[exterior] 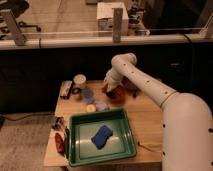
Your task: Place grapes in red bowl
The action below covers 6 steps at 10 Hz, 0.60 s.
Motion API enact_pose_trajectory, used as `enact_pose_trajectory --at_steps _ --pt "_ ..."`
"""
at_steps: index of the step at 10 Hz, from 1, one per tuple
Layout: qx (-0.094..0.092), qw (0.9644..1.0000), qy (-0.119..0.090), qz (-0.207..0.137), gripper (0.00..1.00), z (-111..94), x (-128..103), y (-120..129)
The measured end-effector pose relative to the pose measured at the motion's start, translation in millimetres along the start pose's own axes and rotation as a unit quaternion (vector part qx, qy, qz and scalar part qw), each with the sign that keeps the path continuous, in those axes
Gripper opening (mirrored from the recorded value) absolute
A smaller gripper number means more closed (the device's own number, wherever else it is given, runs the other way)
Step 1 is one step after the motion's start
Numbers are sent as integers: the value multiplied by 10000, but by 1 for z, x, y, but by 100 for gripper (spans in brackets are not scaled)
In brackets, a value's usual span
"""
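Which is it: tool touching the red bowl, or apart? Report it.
Cannot tell. In the camera view the tool sits at the left rim of the red bowl, overlapping it; neither contact nor a gap shows plainly.

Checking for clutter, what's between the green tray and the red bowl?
Camera view: a pale blue lid lies between tray and bowl. The claw is at the bowl's rim.

- pretty dim overall, warm brownish cast; the strip behind the table (145, 117) goes nearly black
- brightest bit is up top, the floor (60, 17) past the rail (60, 42); the white arm (150, 86) catches a soft sheen from above
- gripper (109, 89) sits low at the red bowl (120, 94), both in murky shade
- green tray (82, 127) has a faint shine on its rim
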Motion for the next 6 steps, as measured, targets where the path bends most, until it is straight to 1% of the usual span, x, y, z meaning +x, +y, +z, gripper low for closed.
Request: enact_pose_trajectory --at_steps 6 --pt "-6 10000 -23 -55 18 1 -1 0"
